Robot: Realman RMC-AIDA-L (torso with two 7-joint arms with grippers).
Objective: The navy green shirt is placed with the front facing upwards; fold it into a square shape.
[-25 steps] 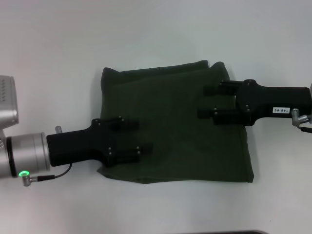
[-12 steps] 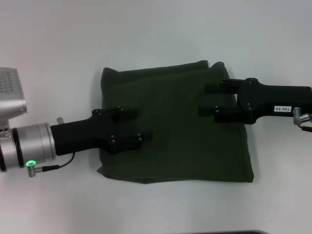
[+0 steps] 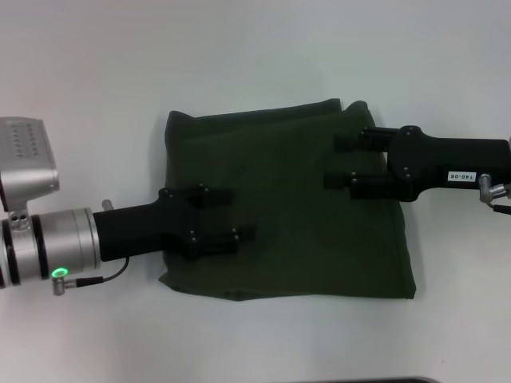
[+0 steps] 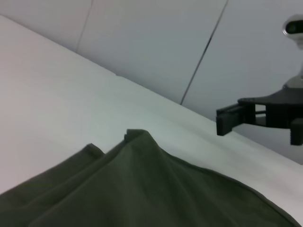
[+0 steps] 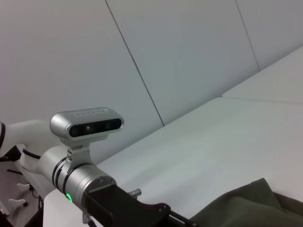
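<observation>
The shirt (image 3: 291, 203) lies folded into a rough square at the middle of the white table (image 3: 255, 56), plain green side up, with layered edges showing along its far side and at its 1 o'clock corner.

The left gripper (image 3: 226, 215) reaches in from 9 o'clock and hangs over the shirt's near-left part, its two fingers spread apart, nothing between them. The right gripper (image 3: 341, 163) comes in from 3 o'clock over the shirt's far-right part, fingers likewise spread and empty.

In the left wrist view the shirt's (image 4: 142, 189) fabric rises to a peak, and the right gripper (image 4: 232, 118) shows beyond it, above the table.
</observation>
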